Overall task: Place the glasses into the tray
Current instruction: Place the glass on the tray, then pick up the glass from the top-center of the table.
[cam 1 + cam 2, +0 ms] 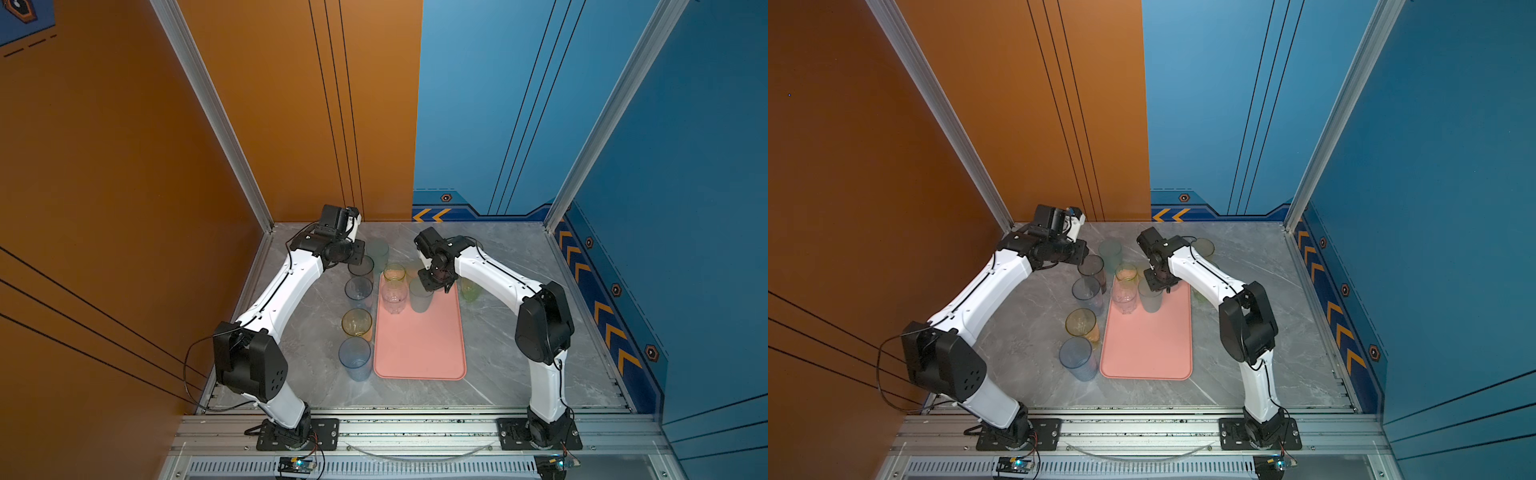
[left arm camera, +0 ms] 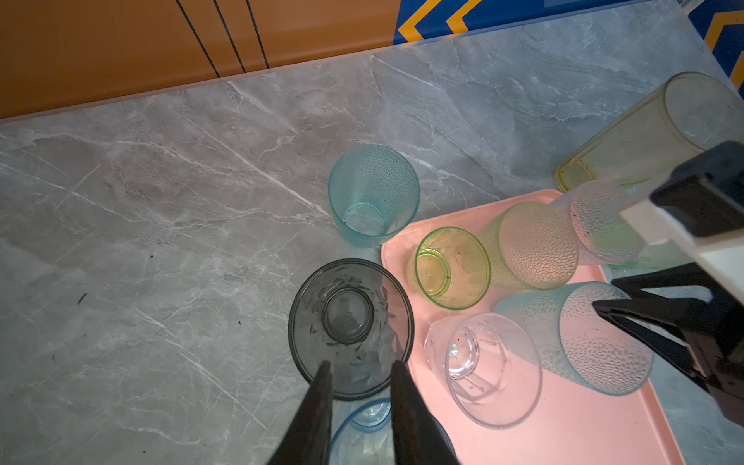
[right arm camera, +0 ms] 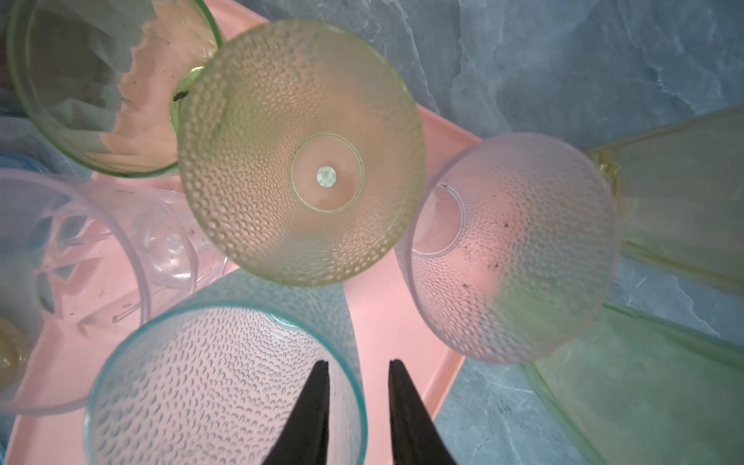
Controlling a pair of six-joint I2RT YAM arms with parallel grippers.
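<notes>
The salmon-pink tray (image 1: 419, 345) lies mid-table. At its far end stand several glasses: a green one (image 2: 453, 267), a yellowish dimpled one (image 3: 302, 153), a pinkish dimpled one (image 3: 515, 249), a clear one (image 2: 491, 370) and a teal dimpled one (image 3: 225, 386). My right gripper (image 3: 358, 362) is open astride the teal glass's rim, one finger inside and one outside. My left gripper (image 2: 360, 364) hangs open above the grey glass (image 2: 350, 328), which stands on the table beside the tray's far left corner. Nothing sits between its fingers.
Left of the tray a row of glasses runs toward the front: grey (image 1: 360, 266), bluish (image 1: 358, 289), amber (image 1: 356, 322), blue (image 1: 354, 353). A teal one (image 2: 372, 195) stands behind them. Green (image 1: 470, 289) and yellow (image 2: 644, 133) glasses stand right of the tray.
</notes>
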